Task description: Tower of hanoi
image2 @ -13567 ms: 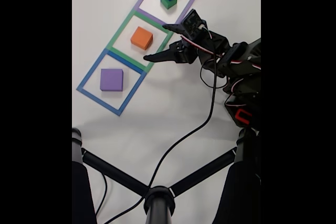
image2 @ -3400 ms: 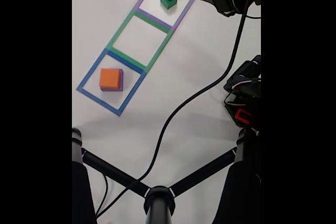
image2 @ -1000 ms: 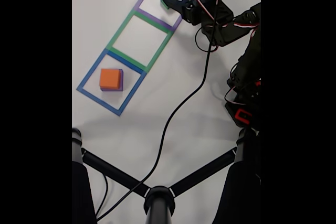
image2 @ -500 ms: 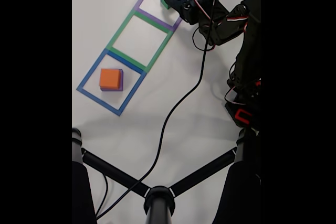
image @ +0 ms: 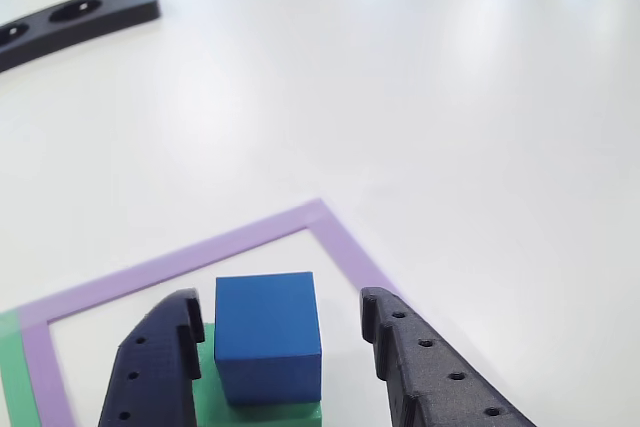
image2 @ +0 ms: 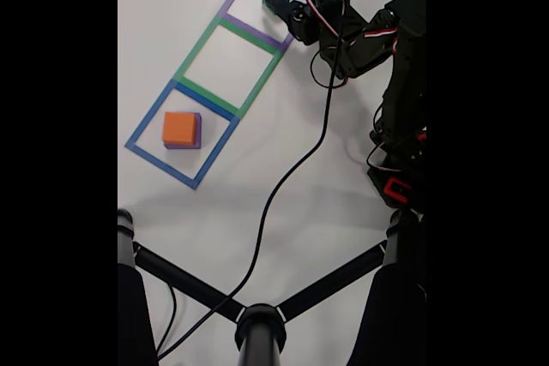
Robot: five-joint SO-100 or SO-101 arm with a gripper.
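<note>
Other view: gripper [image: 280,332] fingers gapped around blue cube [image: 267,337].

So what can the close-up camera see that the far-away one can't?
The other view alone shows the gaps between the open gripper fingers and the blue cube, plus a black strip on the table. The fixed view alone shows the orange cube stacked on a purple one in the blue square, the bare green square, the arm and its cable. Both share the blue cube on the green cube in the purple square.
</note>
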